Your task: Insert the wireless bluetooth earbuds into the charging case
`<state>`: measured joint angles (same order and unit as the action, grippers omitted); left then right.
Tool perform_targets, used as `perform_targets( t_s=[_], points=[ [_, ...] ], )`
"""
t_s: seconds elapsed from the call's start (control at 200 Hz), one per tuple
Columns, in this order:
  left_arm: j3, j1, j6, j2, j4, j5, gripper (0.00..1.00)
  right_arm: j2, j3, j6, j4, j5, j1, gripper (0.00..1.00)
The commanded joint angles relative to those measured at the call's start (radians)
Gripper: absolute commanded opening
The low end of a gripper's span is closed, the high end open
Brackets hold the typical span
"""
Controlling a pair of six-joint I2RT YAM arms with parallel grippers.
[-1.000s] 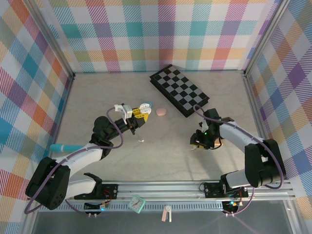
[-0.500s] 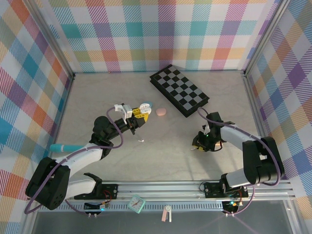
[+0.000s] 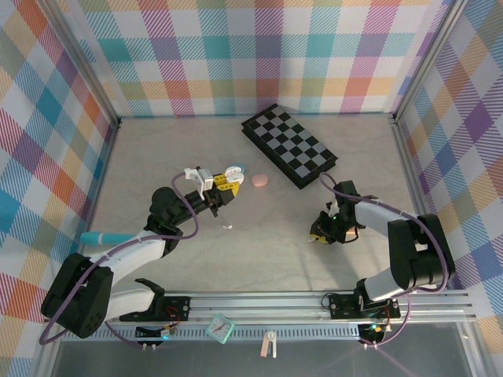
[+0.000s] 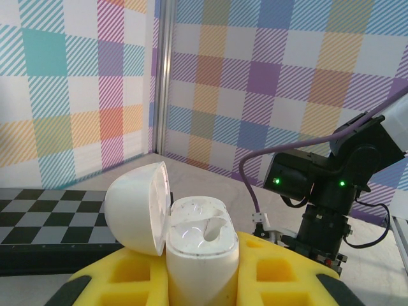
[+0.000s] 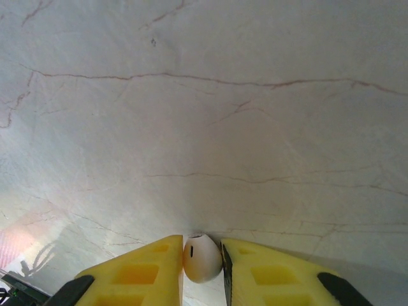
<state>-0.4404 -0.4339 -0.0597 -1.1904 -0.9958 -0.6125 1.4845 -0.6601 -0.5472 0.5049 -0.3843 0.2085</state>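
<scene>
Pinched a white earbud (image 5: 203,261) between the yellow fingers (image 5: 137,273) of the right end effector (image 5: 203,255), drawn nearly together around it. Showed only the bud's rounded head just past the fingertips, a dark slit on one flank. Lower part cut off at the frame edge, so no telling where any stem pointed or how the long axis ran. Sat close against the tabletop (image 5: 204,95); actual contact hard to judge.

Clamped the charging case (image 4: 203,252) upright in the left end effector (image 4: 201,258), long axis running out along the fingers, lid (image 4: 137,207) swung open to one side, mouth facing away past the fingertips. Base buried between the fingers. Glossy sockets too blurred to tell whether filled. Farther out beyond the fingertips, a chessboard (image 4: 38,217) partly blocked by the lid.
</scene>
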Motion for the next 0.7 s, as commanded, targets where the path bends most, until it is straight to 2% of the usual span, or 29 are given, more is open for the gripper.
perform_targets(
  t_s=[0.0,0.215,0.4,0.695],
  points=[
    [-0.012,0.001,-0.006,0.005,-0.023,-0.018,0.0,0.013,0.019,-0.017,-0.02,0.006,0.012,0.22],
    [-0.02,-0.001,-0.006,-0.011,-0.033,-0.019,0.0,-0.089,-0.002,0.014,0.041,0.068,0.014,0.2],
    [-0.032,-0.012,-0.001,-0.053,-0.042,-0.026,0.0,-0.198,-0.018,0.115,0.053,0.124,0.026,0.21],
    [-0.067,-0.078,0.06,-0.119,0.013,-0.018,0.0,-0.374,-0.035,0.268,-0.021,0.238,0.129,0.19]
  ],
)
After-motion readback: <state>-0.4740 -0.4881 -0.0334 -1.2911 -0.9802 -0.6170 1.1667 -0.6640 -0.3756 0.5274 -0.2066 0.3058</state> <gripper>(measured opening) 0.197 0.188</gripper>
